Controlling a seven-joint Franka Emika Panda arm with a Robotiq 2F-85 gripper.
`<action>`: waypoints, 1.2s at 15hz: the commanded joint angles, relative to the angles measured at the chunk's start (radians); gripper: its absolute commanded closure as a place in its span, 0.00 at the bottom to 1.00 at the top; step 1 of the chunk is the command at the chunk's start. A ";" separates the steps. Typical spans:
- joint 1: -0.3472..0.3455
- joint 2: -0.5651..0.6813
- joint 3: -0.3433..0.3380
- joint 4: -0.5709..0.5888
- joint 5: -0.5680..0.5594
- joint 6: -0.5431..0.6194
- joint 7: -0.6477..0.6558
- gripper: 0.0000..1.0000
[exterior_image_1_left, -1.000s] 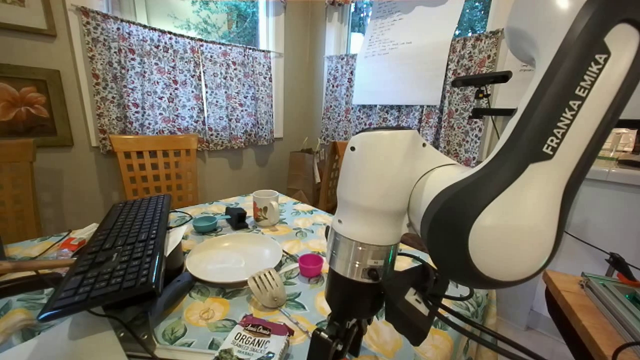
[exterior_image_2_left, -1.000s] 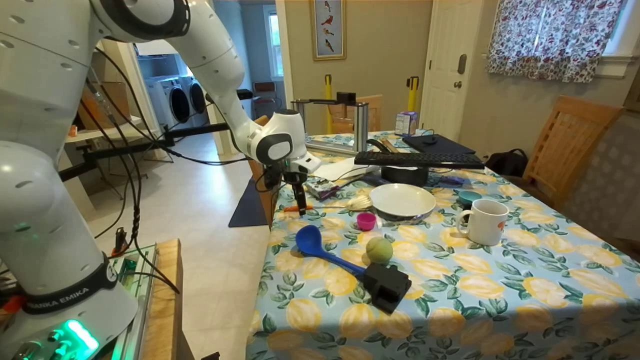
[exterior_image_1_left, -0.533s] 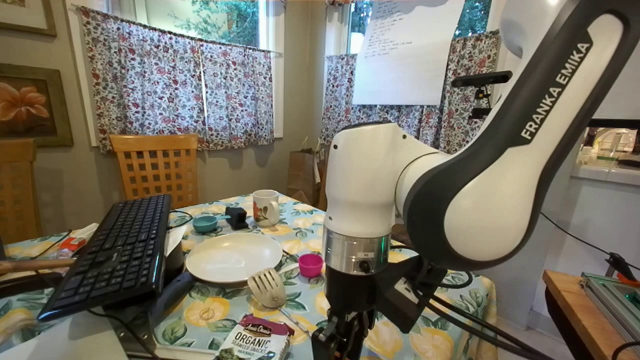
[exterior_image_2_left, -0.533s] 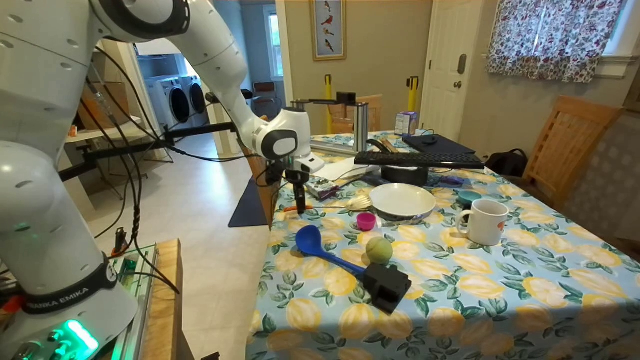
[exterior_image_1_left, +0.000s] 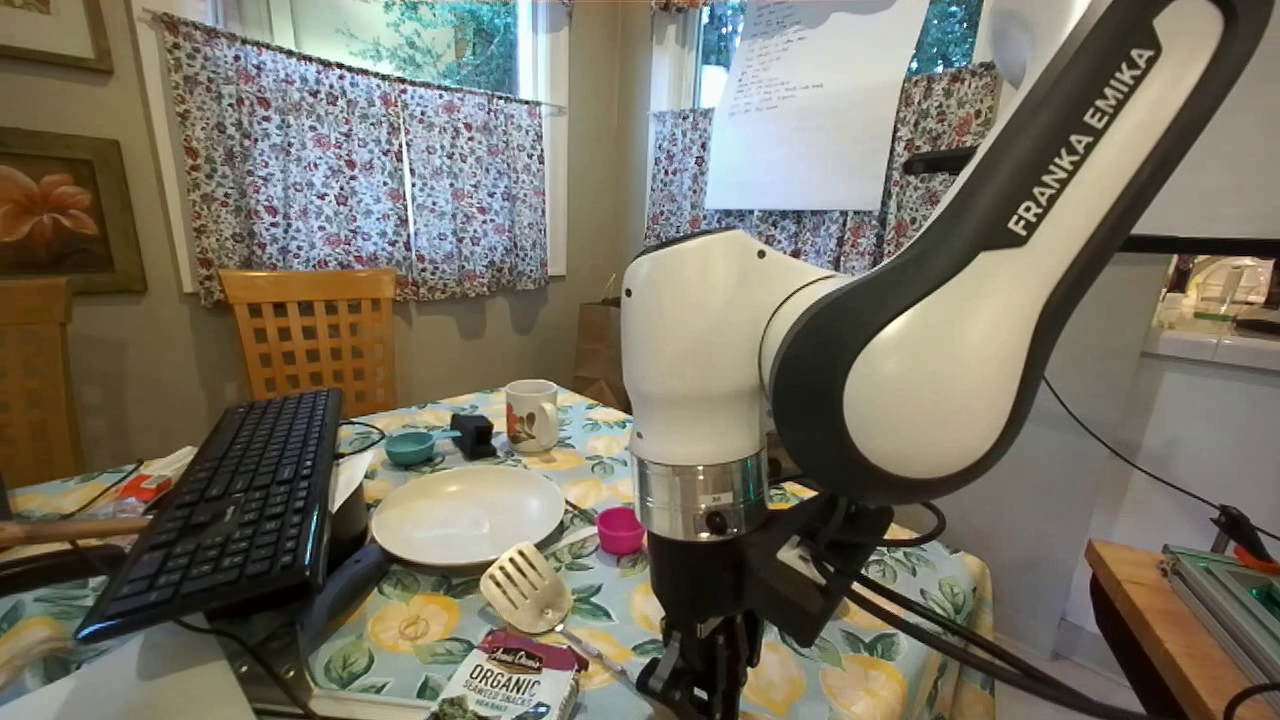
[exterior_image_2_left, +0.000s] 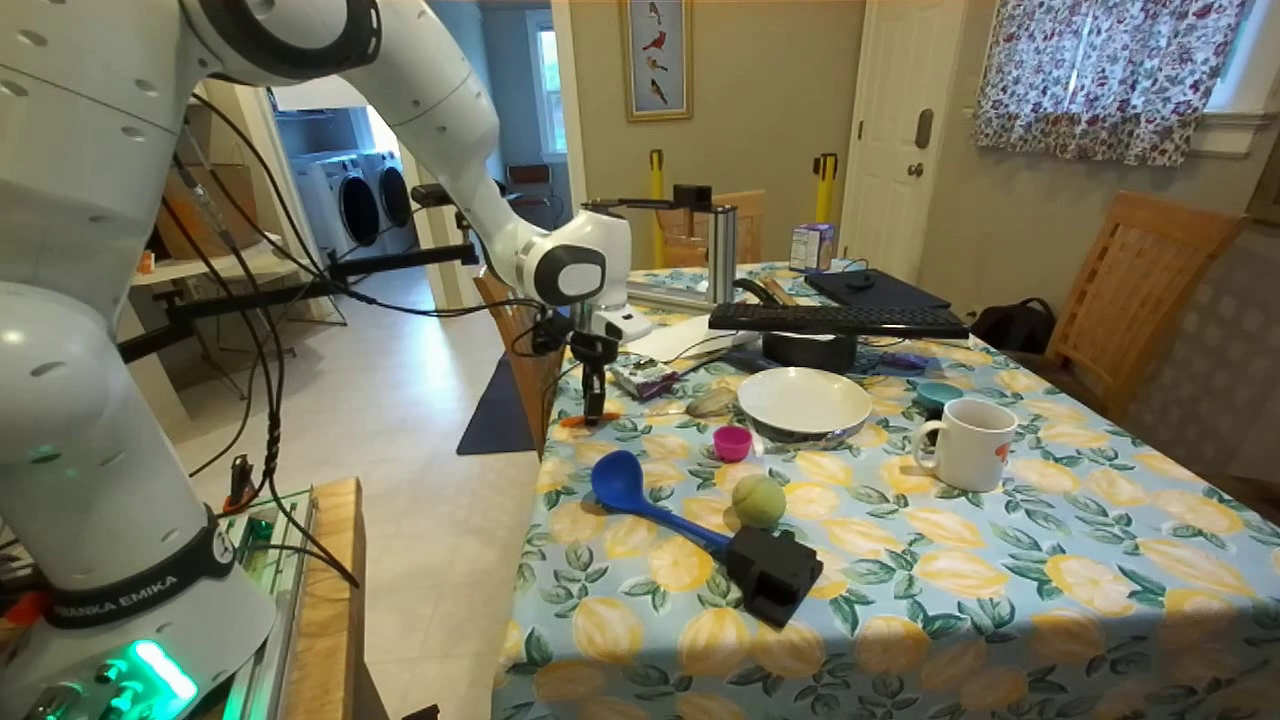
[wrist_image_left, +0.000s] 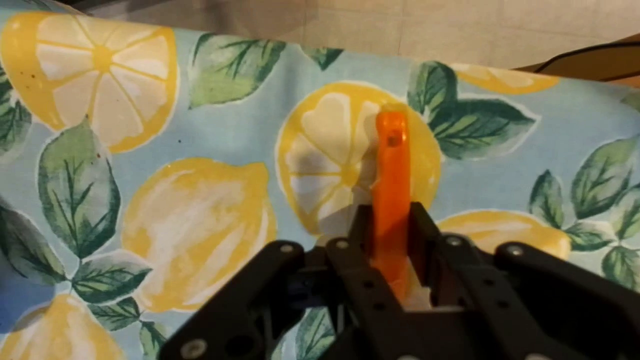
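A slotted spatula has a pale head, a thin metal shaft and an orange handle. In the wrist view my gripper is shut on that handle, one black finger against each side. The handle's end sticks out beyond the fingertips towards the table edge. My gripper is low over the cloth in an exterior view, with some orange handle showing beside it. Whether the spatula touches the cloth there I cannot tell. Next to the shaft lies a seaweed snack packet.
Near the spatula head stand a white pan and a pink cup. A blue ladle, a tennis ball, a black block and a mug are on the table. A keyboard sits raised over a dark pot.
My gripper has gone from open to shut around the orange handle, and the arm has shifted slightly. The spatula's head has turned and moved a little.
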 joint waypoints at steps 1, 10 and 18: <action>-0.020 -0.018 0.024 -0.005 -0.001 -0.077 -0.027 0.95; -0.071 -0.243 0.081 -0.211 0.037 -0.066 -0.122 0.95; -0.147 -0.394 0.175 -0.362 0.271 -0.233 -0.347 0.95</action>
